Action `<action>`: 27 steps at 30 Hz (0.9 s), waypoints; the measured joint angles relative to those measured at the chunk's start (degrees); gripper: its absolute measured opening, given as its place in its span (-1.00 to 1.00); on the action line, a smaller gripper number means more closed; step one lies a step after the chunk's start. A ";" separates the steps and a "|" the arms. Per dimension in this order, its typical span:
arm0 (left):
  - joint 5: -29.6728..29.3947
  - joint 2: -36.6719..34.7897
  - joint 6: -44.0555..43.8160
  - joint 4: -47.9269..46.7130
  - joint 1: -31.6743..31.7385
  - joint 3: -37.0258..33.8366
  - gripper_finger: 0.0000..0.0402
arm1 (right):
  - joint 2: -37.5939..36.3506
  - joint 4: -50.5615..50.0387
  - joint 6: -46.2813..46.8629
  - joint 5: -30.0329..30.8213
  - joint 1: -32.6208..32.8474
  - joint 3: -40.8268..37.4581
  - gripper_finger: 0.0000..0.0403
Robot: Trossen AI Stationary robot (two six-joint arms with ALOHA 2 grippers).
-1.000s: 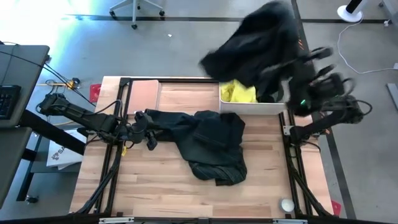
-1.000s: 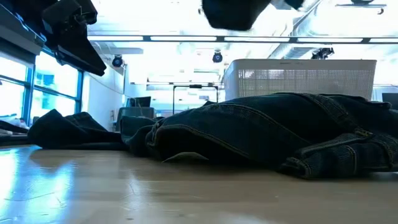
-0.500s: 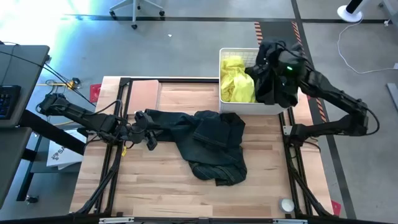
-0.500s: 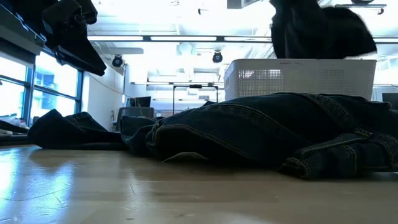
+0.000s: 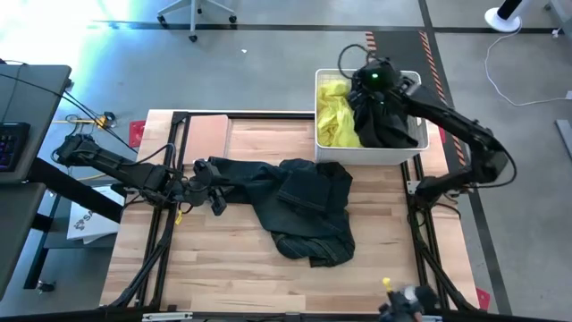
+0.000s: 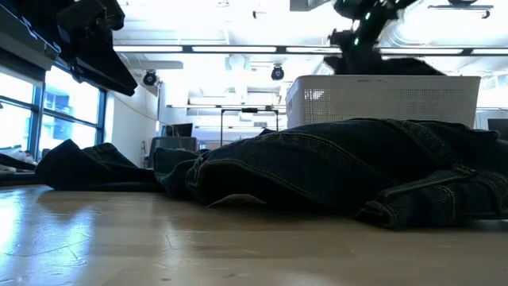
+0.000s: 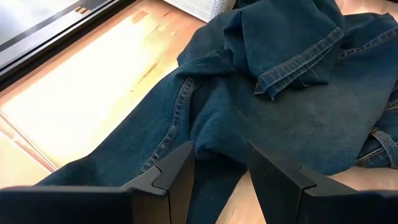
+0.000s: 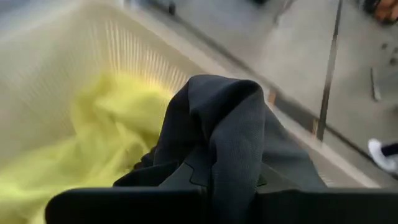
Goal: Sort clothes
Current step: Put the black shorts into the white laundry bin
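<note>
Dark denim jeans [image 5: 299, 206] lie crumpled on the wooden table, one leg stretched toward the table's left. My left gripper [image 5: 217, 190] is open at that leg's end, its fingers apart over the denim [image 7: 221, 171]. My right gripper [image 5: 375, 85] is over the white basket [image 5: 416, 148] at the far right, shut on a black garment [image 5: 384, 121]. A neon yellow garment [image 5: 335, 116] lies in the basket's left half and also shows in the right wrist view [image 8: 106, 137]. My left gripper has its fingers [image 7: 180, 171] on either side of a ridge in the jeans leg; I cannot tell whether they touch it. My right gripper pinches a bunched fold of the black garment [image 8: 217, 118] between its two fingers, coming from above. The cloth below hangs slack, and its lower part lies in the basket beside the yellow garment.
A flat pale pink-brown piece [image 5: 207, 136] lies at the table's far left. A small white-grey ball [image 5: 411, 293] sits near the near right corner, with a dark thing beside it at the frame's edge. Bare wood shows along the near side [image 5: 223, 277].
My right gripper has come down from high above the table toward the basket and toward the left, carrying the black garment. The garment hung in the air a second ago; now its lower part has sunk into the basket beside the yellow one.
</note>
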 joint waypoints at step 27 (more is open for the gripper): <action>-0.11 0.03 -0.67 0.02 0.02 0.00 -0.28 | -1.37 -9.21 -0.02 -9.46 10.36 14.08 -0.02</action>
